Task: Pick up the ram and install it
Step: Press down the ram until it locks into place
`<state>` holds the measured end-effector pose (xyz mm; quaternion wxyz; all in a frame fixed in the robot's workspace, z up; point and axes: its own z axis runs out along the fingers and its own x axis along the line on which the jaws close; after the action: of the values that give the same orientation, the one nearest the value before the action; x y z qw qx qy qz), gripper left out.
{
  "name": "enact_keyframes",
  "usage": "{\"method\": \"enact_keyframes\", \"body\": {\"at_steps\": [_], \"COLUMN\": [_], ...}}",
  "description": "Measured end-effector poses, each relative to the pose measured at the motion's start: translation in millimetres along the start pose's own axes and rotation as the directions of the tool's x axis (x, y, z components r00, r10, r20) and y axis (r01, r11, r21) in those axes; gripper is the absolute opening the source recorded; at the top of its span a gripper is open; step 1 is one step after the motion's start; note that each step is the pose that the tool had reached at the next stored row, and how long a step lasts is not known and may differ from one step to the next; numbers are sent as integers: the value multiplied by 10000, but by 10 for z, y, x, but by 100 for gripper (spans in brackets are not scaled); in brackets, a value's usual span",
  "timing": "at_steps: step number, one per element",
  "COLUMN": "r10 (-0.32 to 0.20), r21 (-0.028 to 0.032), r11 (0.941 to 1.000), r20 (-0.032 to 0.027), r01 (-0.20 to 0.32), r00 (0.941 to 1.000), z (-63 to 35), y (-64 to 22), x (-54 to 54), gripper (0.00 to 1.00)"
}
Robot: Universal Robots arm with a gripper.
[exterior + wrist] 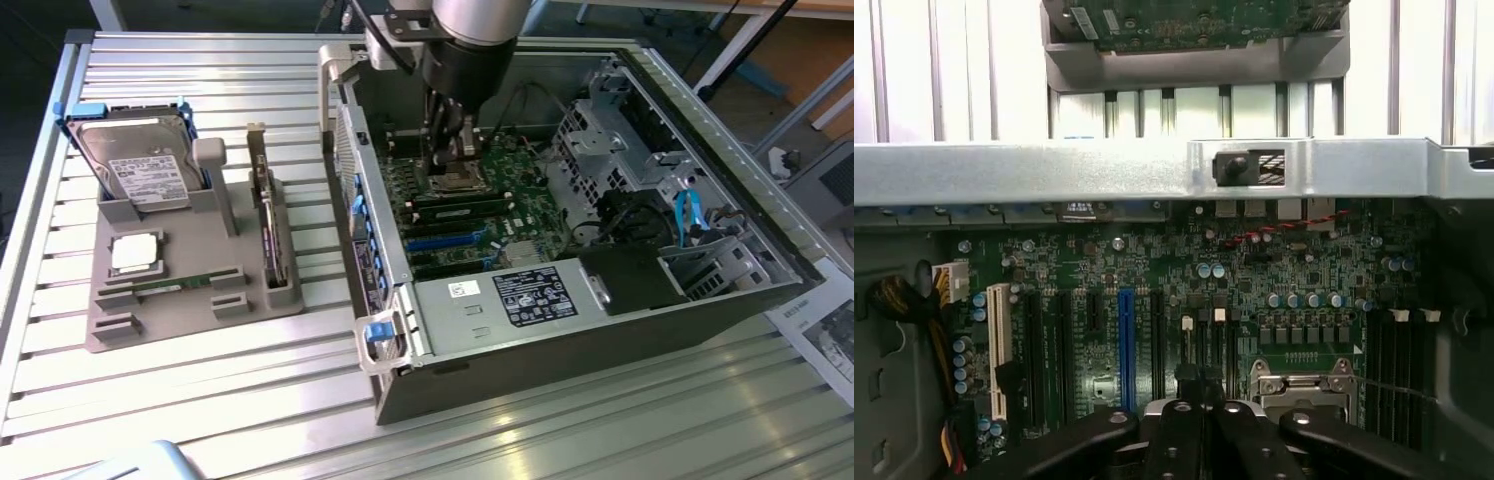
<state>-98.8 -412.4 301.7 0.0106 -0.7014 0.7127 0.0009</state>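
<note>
My gripper [451, 162] hangs inside the open computer case [694, 300], low over the motherboard [514, 200] and right beside the silver processor socket [463, 182]. In the wrist view its black fingertips [1189, 378] are pressed together with nothing between them, close to the socket [1302, 378]. The ram [274, 235] stands on edge in a slot of the grey holder [200, 230] outside the case, on the exterior view's left. The wrist view shows an expansion card as a green board [1194, 18] beyond the case wall [1104, 170]. The ram is well apart from the gripper.
The holder also carries a silver hard drive [140, 165], a small square processor chip [136, 252] and an upright expansion card [174, 288]. Cables, a drive cage [607, 130] and the power supply [527, 295] crowd the case. Dark memory slots [461, 207] lie beside the socket.
</note>
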Motion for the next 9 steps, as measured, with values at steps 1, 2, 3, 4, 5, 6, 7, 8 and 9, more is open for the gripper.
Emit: {"method": "enact_keyframes", "body": {"at_steps": [1,2,3,4,5,6,7,8,9], "r10": [0,0,0,0,0,1,-1,0,0], "r21": [1,0,0,-2,-3,-6,-11,-14,-17], "r11": [10000,10000,10000,10000,10000,10000,10000,10000,10000], "r20": [3,2,3,3,3,3,2,3,3], "r01": [0,0,0,0,0,-1,1,0,0], "r00": [10000,10000,10000,10000,10000,10000,10000,10000,10000], "z": [2,2,3,3,4,5,5,6,6], "y": [-30,-73,-106,-152,-196,-246,-304,-339,-363], "x": [0,-1,-2,-2,-3,-4,-5,-5,-6], "gripper": [10,10,10,10,10,10,10,10,10]}}
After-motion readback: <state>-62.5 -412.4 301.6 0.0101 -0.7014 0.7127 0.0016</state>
